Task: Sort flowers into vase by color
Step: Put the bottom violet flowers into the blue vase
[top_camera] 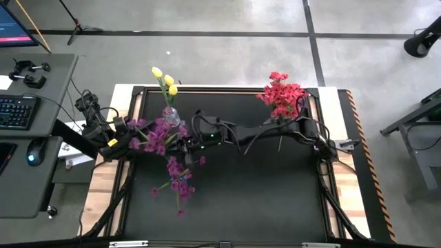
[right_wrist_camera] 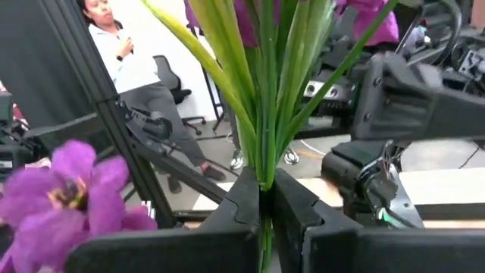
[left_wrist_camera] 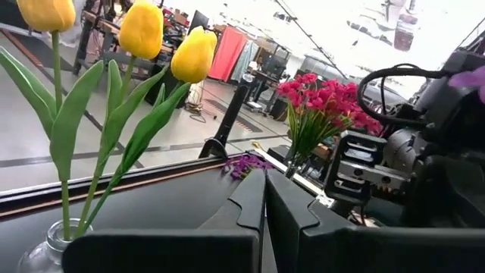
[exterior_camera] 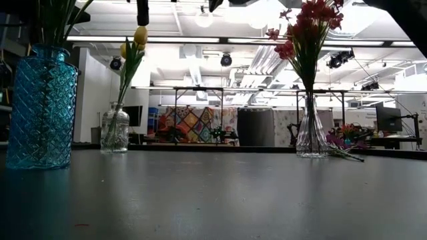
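Yellow tulips (top_camera: 164, 78) in clear vase (exterior_camera: 115, 130) at eleven o'clock, red flowers (top_camera: 281, 94) in glass vase (exterior_camera: 311, 133) at one o'clock. Right pincer (right_wrist_camera: 265, 199) clenched on purple flower stems (right_wrist_camera: 267, 83); left pincer (left_wrist_camera: 265, 199) clenched, empty.

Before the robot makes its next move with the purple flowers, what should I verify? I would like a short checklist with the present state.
1. Right gripper shut on the held purple flowers, at the stems: ok.
2. Left gripper shut and empty: ok.
3. Blue vase upright: ok.
4. Yellow tulips and red flowers each in their own vase: ok.
5. Table free of flowers: not ok, a loose purple bunch lies there.
6. Held stems above the blue vase mouth: cannot tell.
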